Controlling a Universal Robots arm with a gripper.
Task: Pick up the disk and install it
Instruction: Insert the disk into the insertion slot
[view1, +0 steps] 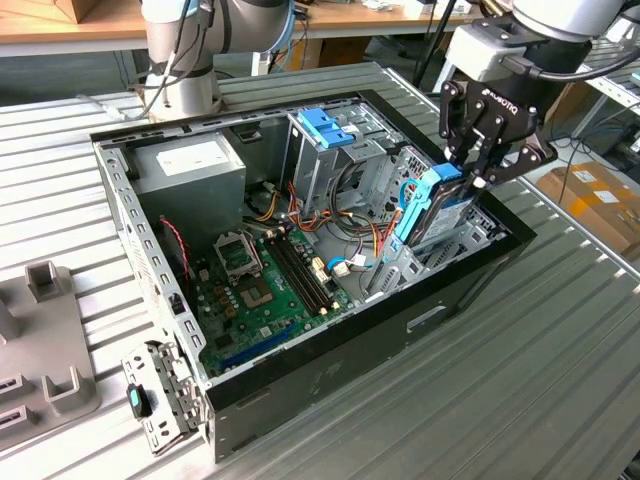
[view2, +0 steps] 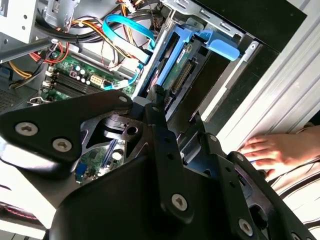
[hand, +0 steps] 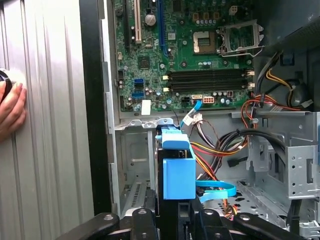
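Your fingers (view1: 472, 178) are clamped on the upper edge of the disk (view1: 438, 212), gripping it across its thickness. The disk stands tilted. Its lower end is down inside the grey drive bay (view1: 397, 264), at the end of the computer case (view1: 330, 370) toward the exterior view's right. Its upper end rises above the case rim.

You have little room down there. The bay's metal walls sit just beside the rails, and the case's black end wall is close behind the disk. In the first wrist view a flat blue cable (hand: 217, 189) curls just beside the disk, with a bundle of coloured wires (hand: 212, 150) near it.

The motherboard (view1: 262, 285) lies well apart on the case floor, and the space above the case rim is open around your arm.

A person's hand (hand: 11, 107) rests on the ribbed worktop (view1: 560, 360) outside the case's side wall, near the bay end.
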